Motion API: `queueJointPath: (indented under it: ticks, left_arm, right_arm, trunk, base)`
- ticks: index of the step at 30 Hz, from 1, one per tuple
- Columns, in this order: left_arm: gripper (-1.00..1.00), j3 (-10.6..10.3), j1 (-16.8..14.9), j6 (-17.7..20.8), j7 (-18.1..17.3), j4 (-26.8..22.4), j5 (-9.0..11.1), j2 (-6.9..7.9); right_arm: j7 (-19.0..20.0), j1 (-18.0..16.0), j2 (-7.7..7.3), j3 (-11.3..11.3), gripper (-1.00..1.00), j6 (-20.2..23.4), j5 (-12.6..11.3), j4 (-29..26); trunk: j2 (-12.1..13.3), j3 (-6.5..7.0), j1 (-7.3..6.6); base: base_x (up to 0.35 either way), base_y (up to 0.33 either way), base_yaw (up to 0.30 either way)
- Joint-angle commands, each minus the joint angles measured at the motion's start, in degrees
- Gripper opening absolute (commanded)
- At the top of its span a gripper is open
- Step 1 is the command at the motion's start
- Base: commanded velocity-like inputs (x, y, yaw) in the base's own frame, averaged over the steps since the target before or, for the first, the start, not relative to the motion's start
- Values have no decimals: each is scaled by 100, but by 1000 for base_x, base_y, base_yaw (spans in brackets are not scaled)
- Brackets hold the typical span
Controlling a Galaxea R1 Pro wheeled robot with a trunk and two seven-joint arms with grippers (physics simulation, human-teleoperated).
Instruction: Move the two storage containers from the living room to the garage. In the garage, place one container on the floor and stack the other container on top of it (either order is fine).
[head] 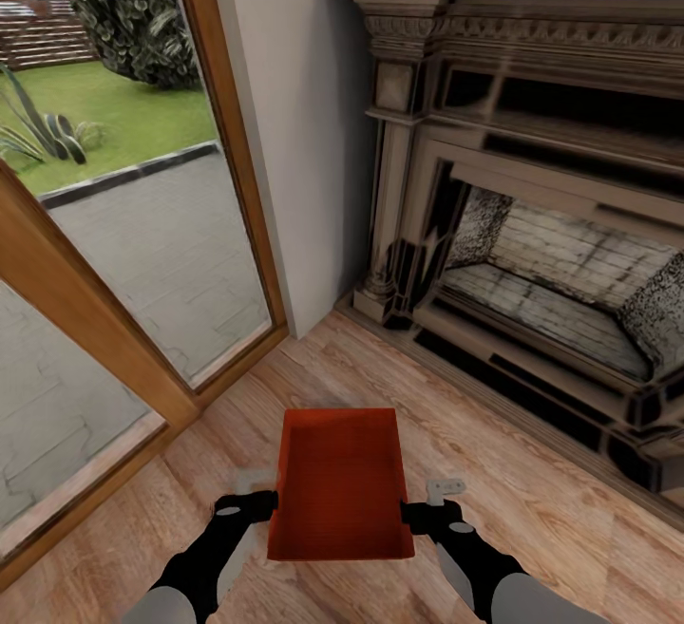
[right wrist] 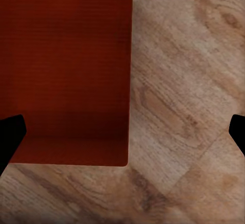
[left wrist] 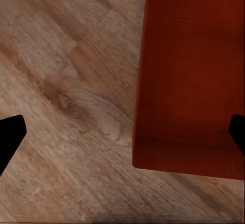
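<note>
1. On the wood-plank floor (head: 532, 510) in front of the fireplace (head: 532, 254), one red-orange container (head: 342, 482) sits open-top, between both grippers.
2. Left gripper (head: 261, 502): jaws spread wide, astride the container's left wall.
3. Right gripper (head: 420, 510): jaws spread wide, astride its right wall.
4. Glass door (head: 123, 225), frame at the floor's left edge.

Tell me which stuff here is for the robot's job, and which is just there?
For the job:
- storage container
- left gripper
- right gripper
- wood-plank floor of the living room

Just there:
- fireplace
- glass door
- garden bush
</note>
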Motion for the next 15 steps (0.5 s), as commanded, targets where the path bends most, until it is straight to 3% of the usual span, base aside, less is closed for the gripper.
queueJointPath:
  ticks: [1,8,15]
  left_arm:
    - [100,-36,-2,17,45,17,53,-12]
    - [100,-56,-6,-18,44,13,38,-55]
    - [100,-231,-6,-12,22,45,-88,-43]
  right_arm:
    - [-30,-3,-1,48,100,-21,-53,6]
    - [-29,-2,-2,42,100,-25,-53,8]
    - [-29,-1,1,42,100,-22,-53,7]
  trunk:
    - [-2,-4,0]
    - [-2,-4,0]
    - [-2,-4,0]
  base:
    - [0,0,0]
    - [0,0,0]
    - [0,0,0]
